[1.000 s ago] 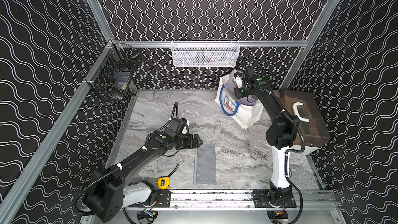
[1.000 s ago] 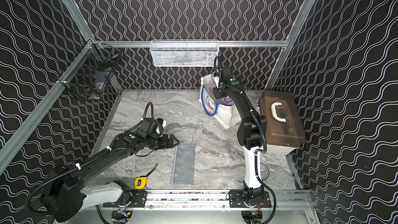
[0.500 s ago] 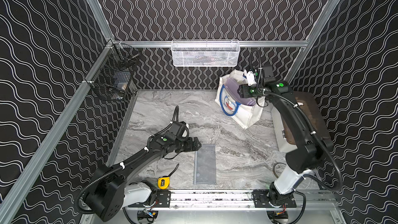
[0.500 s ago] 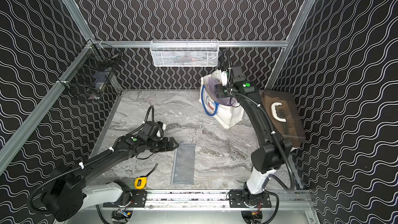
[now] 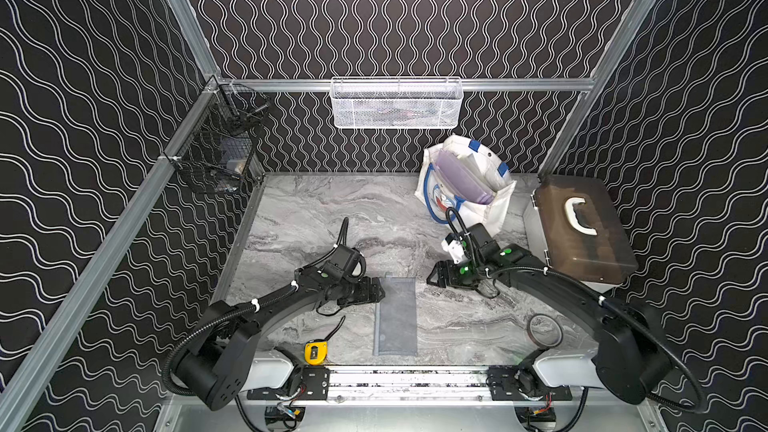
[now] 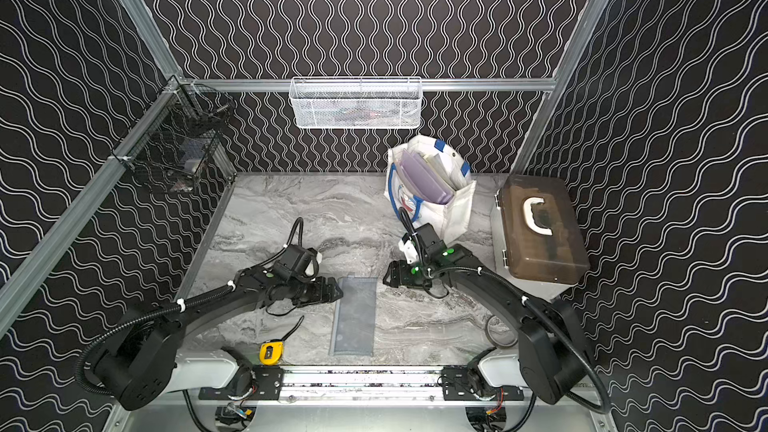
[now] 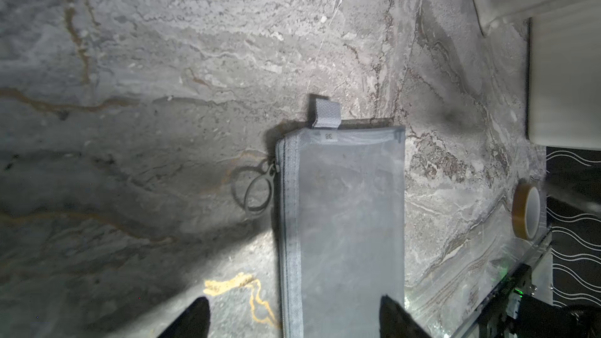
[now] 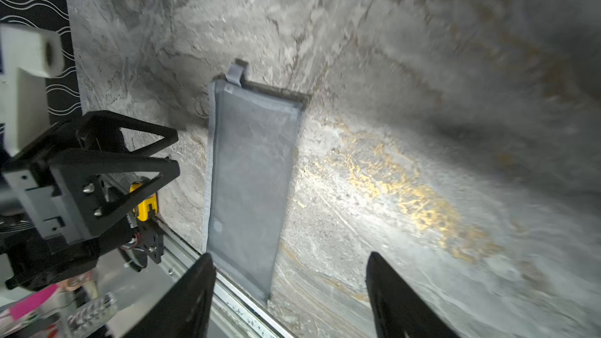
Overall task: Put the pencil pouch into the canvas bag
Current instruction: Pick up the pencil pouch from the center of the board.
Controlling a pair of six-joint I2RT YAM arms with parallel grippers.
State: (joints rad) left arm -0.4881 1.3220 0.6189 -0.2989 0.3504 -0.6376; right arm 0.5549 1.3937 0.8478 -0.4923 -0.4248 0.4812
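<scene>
The flat grey translucent pencil pouch lies ungripped, its far end between the open, empty left gripper and right gripper, whose fingertips both wrist views show at their bottom edge.

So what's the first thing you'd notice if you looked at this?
Probably the black left gripper and right gripper, both open, on either side of a flat grey pencil pouch lying on the marble table. Then the blue-handled white canvas bag, standing at the back right beside a brown case.
</scene>
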